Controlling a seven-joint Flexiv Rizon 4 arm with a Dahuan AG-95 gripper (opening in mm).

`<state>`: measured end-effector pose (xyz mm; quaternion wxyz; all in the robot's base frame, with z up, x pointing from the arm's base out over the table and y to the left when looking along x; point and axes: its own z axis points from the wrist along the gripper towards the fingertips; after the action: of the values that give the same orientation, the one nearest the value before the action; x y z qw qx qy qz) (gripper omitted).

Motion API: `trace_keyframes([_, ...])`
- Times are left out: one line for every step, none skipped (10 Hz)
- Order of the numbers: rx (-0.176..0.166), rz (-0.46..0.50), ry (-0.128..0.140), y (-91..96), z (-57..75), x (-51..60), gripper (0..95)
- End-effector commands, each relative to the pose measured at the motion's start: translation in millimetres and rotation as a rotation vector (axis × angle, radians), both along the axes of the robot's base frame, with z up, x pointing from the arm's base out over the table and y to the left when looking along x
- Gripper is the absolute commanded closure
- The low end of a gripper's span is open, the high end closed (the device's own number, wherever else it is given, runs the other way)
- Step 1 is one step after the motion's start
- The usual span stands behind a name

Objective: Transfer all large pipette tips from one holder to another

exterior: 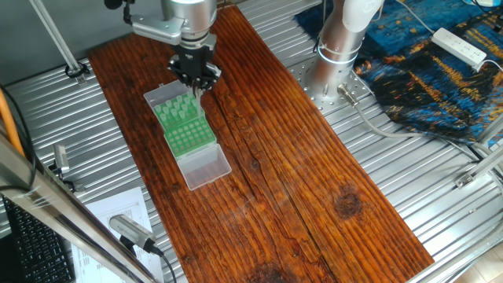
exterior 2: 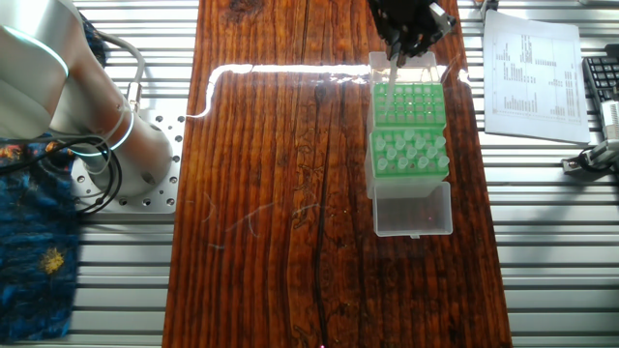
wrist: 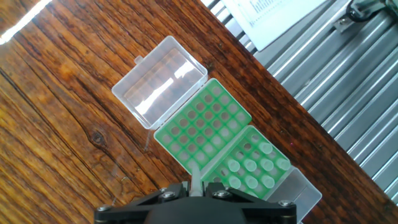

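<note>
My gripper (wrist: 196,188) is shut on one translucent large pipette tip (wrist: 194,176), which points down over the near edge of a green holder with small open holes (wrist: 202,124). Right beside it stands a second green holder (wrist: 252,165) carrying several whitish large pipette tips (wrist: 249,165). In the other fixed view the gripper (exterior 2: 397,50) hangs at the far end of the holders, over the small-hole holder (exterior 2: 408,104); the tip-filled holder (exterior 2: 410,155) sits just below it. In one fixed view the gripper (exterior: 196,82) hovers over the far end of the green holders (exterior: 189,130).
A clear plastic lid (wrist: 160,81) lies open beside the small-hole holder, and a second clear tray (exterior 2: 413,208) sits at the other end. All rest on a wooden board (exterior 2: 290,193). A printed sheet (exterior 2: 532,72) lies on the metal table, and the robot base (exterior: 339,47) stands nearby.
</note>
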<state>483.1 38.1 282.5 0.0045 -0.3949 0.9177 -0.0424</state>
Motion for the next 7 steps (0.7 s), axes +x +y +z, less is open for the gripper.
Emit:
trace_keyframes([0.006,0.006,-0.002,-3.5,-2.0,-3.9,95.0])
trace_keyframes([0.012,0.008,-0.001,-3.5,-2.1,-4.5,95.0])
trace_keyframes([0.014,0.005,-0.002,-3.1,-1.9,-4.7,95.0])
trace_keyframes([0.016,0.002,-0.002,-3.0,-2.0,-4.7,95.0])
trace_keyframes([0.016,0.003,-0.002,-2.1,-2.7,-4.2,95.0])
trace_keyframes([0.016,0.0,-0.002,-0.7,-3.9,-3.5,95.0])
trace_keyframes([0.012,0.0,-0.001,1.2,-5.6,-2.5,95.0])
